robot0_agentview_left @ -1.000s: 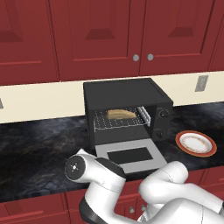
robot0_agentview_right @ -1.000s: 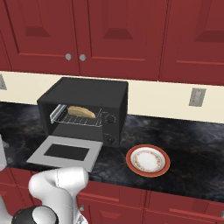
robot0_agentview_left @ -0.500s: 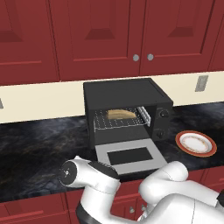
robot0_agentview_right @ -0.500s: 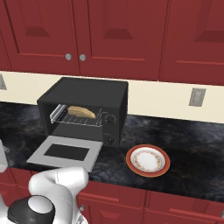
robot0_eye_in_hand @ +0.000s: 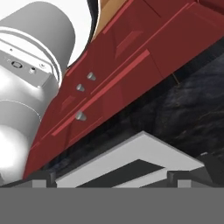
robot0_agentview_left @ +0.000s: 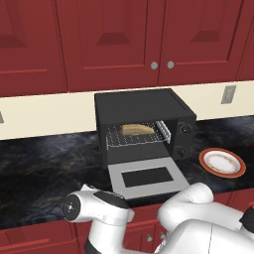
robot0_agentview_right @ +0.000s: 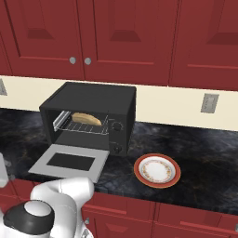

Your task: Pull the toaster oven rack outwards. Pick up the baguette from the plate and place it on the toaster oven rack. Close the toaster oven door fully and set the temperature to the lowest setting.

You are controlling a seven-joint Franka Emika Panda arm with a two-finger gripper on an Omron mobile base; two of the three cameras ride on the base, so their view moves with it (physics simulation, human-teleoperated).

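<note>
Baguette point(robot0_agentview_left: 138, 129) already on the pulled-out toaster oven rack point(robot0_agentview_left: 134, 139), plate point(robot0_agentview_left: 222, 162) bare at four o'clock of it — toaster oven door point(robot0_agentview_left: 147, 176) hangs open, temperature unset; tool point(robot0_eye_in_hand: 113, 177) spread open, holding nothing, beneath the door

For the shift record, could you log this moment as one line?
baguette: on toaster oven rack | toaster oven door: open flat | plate: bare | gripper: open, below door

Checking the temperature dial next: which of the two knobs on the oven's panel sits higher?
The upper knob on the toaster oven, level with the baguette. The lower knob sits near the open toaster oven door.
</note>
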